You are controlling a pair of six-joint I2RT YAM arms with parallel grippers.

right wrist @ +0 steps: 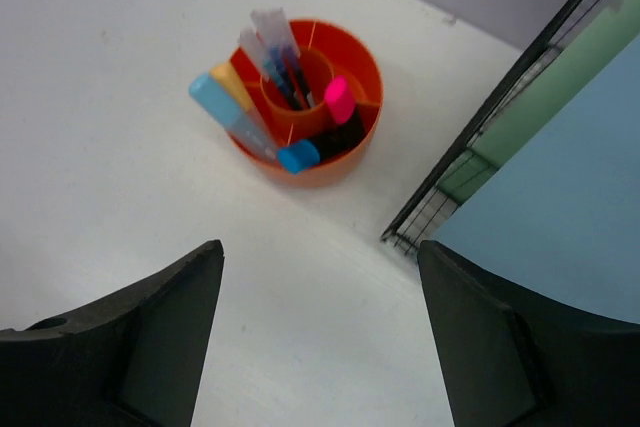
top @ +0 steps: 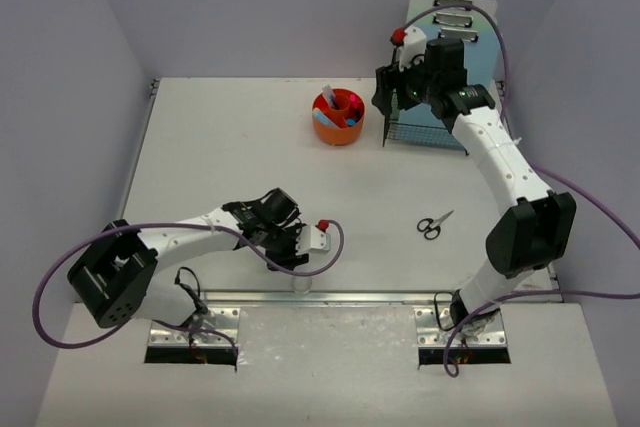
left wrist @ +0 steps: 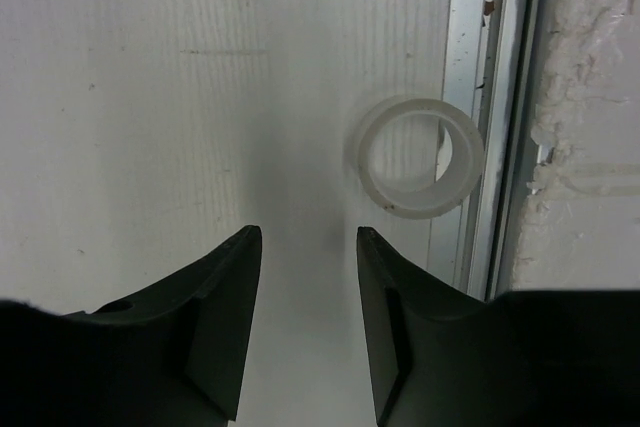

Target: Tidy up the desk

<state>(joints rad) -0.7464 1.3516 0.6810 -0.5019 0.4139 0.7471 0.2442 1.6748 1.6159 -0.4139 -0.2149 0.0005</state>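
The white desk [top: 220,147] has a metal rail [top: 340,297] along its front edge. My left gripper [top: 286,253] is open and empty, low over the desk near the front. In the left wrist view [left wrist: 308,237] a clear tape roll [left wrist: 415,157] lies just ahead and to the right of its fingertips, against the rail [left wrist: 500,97]. The roll shows faintly in the top view [top: 300,285]. My right gripper [top: 386,97] is open wide and empty, raised between the orange pen holder [top: 338,117] and the black wire rack [top: 415,127]. The right wrist view [right wrist: 320,247] shows bare desk between its fingers.
The pen holder [right wrist: 310,117] holds highlighters and pens. The wire rack [right wrist: 500,117] holds blue [right wrist: 560,227] and green clipboards at the back right. Black scissors [top: 434,224] lie on the desk to the right of centre. Lavender walls enclose the desk.
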